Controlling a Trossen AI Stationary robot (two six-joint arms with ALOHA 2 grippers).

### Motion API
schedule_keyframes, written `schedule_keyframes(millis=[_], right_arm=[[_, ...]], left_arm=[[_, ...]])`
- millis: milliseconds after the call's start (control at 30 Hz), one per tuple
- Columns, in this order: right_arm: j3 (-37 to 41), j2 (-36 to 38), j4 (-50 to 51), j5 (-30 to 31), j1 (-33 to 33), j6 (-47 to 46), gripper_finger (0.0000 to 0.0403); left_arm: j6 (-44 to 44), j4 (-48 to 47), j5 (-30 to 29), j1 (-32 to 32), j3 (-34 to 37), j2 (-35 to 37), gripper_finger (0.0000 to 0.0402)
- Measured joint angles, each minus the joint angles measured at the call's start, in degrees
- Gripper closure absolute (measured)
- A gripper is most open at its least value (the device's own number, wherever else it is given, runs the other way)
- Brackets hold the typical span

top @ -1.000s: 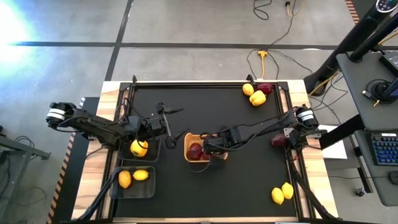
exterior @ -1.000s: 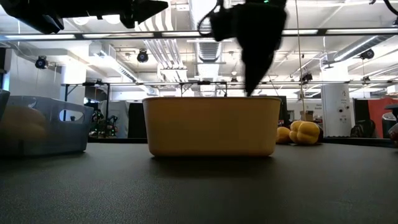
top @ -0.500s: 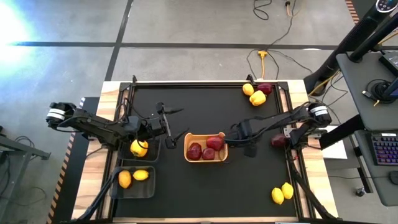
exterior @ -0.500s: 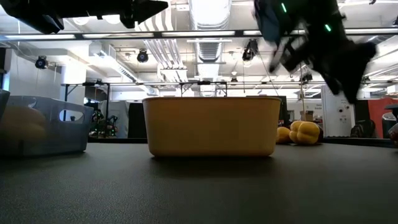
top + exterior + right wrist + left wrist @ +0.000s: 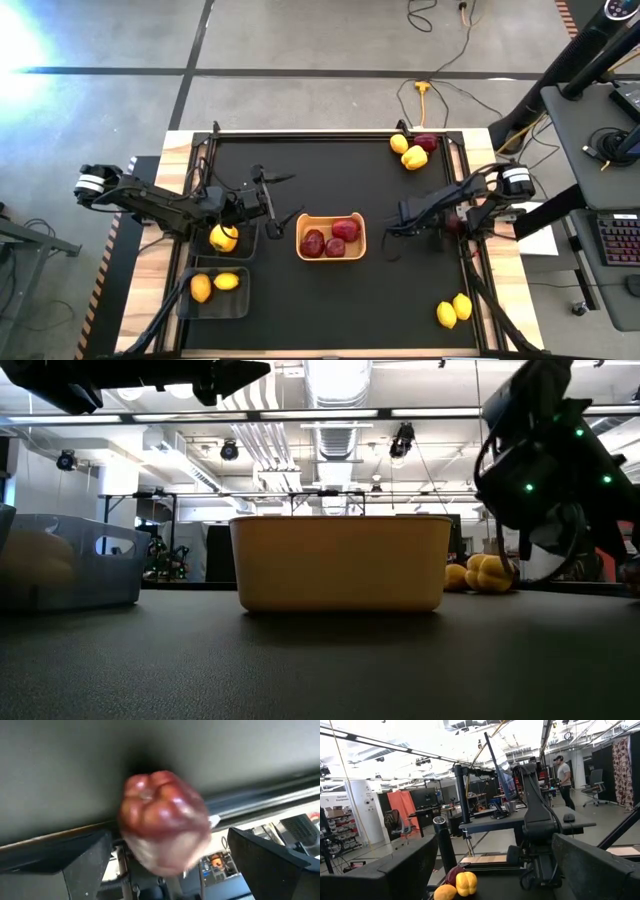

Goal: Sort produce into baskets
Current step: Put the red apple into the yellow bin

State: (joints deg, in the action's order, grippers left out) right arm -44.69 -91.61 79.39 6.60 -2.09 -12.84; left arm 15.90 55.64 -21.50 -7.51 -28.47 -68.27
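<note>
Dark red pepper (image 5: 162,827) lies straight ahead of the right pincer (image 5: 392,232), whose fingers gape empty; the left pincer (image 5: 284,202), also open, hovers far off.

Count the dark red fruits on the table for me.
5. Three dark red rounded fruits lie in the shallow yellow-tan tray, one sits at the far edge beside yellow produce, one at the right edge, partly hidden.

My right end effector (image 5: 392,232) has left the tan tray (image 5: 357,243) and drawn back rightward across the counter; the tray's three dark red fruits (image 5: 345,230) now lie uncovered, and a blurred red pepper (image 5: 162,820), seemingly close, faces it.
</note>
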Motion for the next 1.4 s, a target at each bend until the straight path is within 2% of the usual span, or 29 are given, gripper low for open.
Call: schedule_keyframes(millis=[267, 367, 467, 633, 700, 867, 967, 1100, 1200, 1300, 1400], right_arm=[[2.51, -2.04, -3.77, -0.62, 0.04, 0.86, 0.0019], [2.78, -2.80, -4.30, 0.91, 0.04, 0.03, 0.0028], [2.79, -3.13, -4.90, 1.08, 0.07, -0.61, 0.0059], [0.97, -2.29, -4.56, 0.91, 0.04, -2.19, 0.0142], [-1.19, -1.50, -3.27, 0.91, 0.00, -2.12, 0.0161], [-11.74, 0.61, 1.71, 2.10, 0.00, -4.21, 0.0161], [-20.05, 1.34, 0.82, 3.44, -0.02, -7.33, 0.0161], [-29.00, 1.59, -7.19, 10.37, -0.96, -13.07, 0.0161], [-31.97, 1.59, -18.39, 12.85, -1.95, -11.08, 0.0145], [-31.41, 1.59, -33.32, 11.61, -2.09, -6.50, 0.0136], [-28.75, 1.31, -47.52, 7.07, -1.99, -3.83, 0.0139]], left_arm=[[0.06, 0.00, -0.04, 0.00, 0.00, 0.00, 0.0029], [0.05, -0.02, -0.07, 0.00, 0.00, 0.00, 0.0029], [0.06, -0.07, -0.09, 0.00, 0.00, 0.00, 0.0029], [0.09, -0.19, -0.25, 0.00, 0.00, 0.00, 0.0029], [0.09, -0.20, -0.48, 0.00, 0.00, 0.00, 0.0029], [-0.19, 1.66, -0.29, 0.00, 0.00, 0.00, 0.0029], [-0.50, 1.81, 0.00, 0.00, 0.00, 0.00, 0.0029], [-0.59, 1.84, 0.02, 0.00, 0.00, 0.00, 0.0029], [-1.44, 1.86, 0.02, 0.00, 0.00, 0.00, 0.0029], [-1.46, 1.84, 0.02, 0.00, 0.00, 0.00, 0.0029], [-1.46, 1.81, 0.02, 0.00, 0.00, 0.00, 0.0029]])
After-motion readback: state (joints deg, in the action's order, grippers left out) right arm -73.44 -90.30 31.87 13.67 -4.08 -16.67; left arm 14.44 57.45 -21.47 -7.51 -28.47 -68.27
